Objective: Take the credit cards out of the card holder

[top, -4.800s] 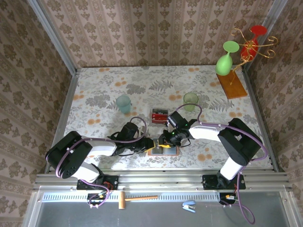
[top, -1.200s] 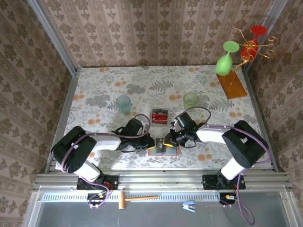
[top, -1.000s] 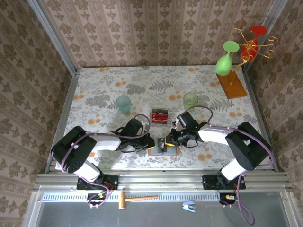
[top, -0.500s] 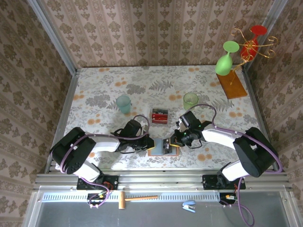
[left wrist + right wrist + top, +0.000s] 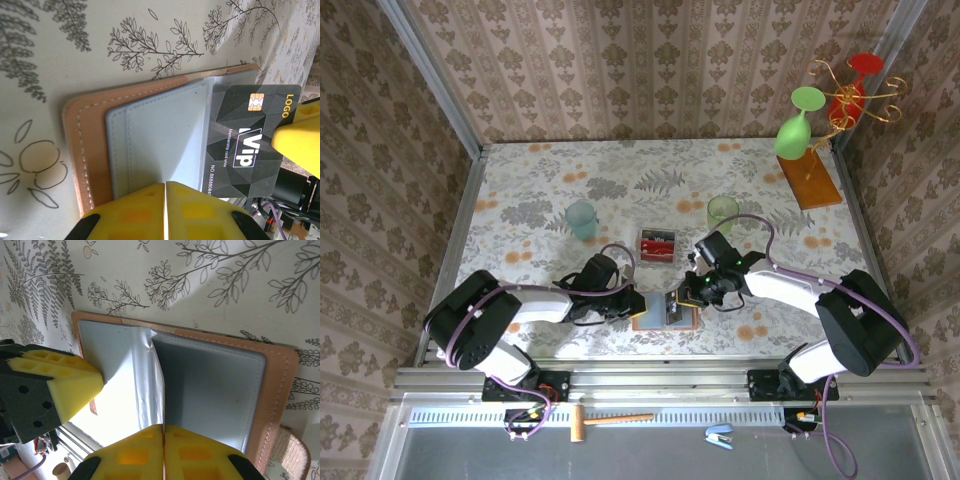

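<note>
Cards first: we see one black card [image 5: 245, 145] (marked VIP, with a gold chip) at the mouth of a grey-blue pocket of the card holder [image 5: 92, 140], which lies open on the desk [image 5: 520, 190] near its front edge. The right hand [image 5: 162, 432] pinches that card by its outer edge. The left hand [image 5: 165, 187], pads slightly apart, rests its tips on the holder's left side. Just behind sits a small clear box [image 5: 657, 244] with red contents. Farther back stand a teal cup [image 5: 581, 218] and a green cup [image 5: 723, 212], well apart.
</note>
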